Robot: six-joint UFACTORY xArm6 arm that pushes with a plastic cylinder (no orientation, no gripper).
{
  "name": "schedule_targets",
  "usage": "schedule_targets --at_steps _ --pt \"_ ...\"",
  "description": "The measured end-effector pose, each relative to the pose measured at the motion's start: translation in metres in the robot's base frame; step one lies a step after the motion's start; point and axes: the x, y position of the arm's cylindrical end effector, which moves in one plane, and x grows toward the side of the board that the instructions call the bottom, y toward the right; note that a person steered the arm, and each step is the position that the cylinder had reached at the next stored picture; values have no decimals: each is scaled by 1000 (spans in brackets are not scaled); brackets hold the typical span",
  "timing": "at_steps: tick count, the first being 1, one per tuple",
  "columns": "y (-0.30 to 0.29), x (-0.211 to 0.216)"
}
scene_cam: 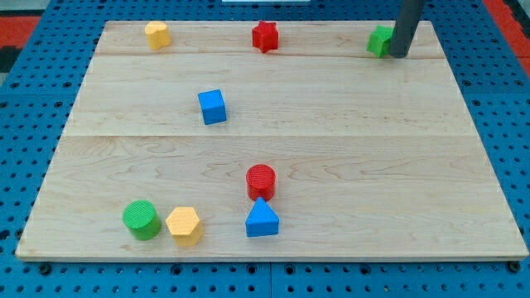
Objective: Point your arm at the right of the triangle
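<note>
The blue triangle (262,219) lies near the view's bottom, at the middle of the wooden board (348,149). A red cylinder (261,181) stands just above it, touching or almost touching. My tip (398,55) is at the view's top right, right beside a green block (380,40), whose shape is partly hidden by the rod. The tip is far up and to the right of the triangle.
A yellow block (157,35) and a red star block (265,36) sit along the top edge. A blue cube (212,107) is left of centre. A green cylinder (142,219) and a yellow hexagonal block (184,226) sit at the bottom left.
</note>
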Motion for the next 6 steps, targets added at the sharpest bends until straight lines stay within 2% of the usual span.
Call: schedule_targets --at_steps 1,2,3,5,6 --pt "0 0" --pt "29 4" --pt "19 41" --pt "-62 97" --pt "-81 162"
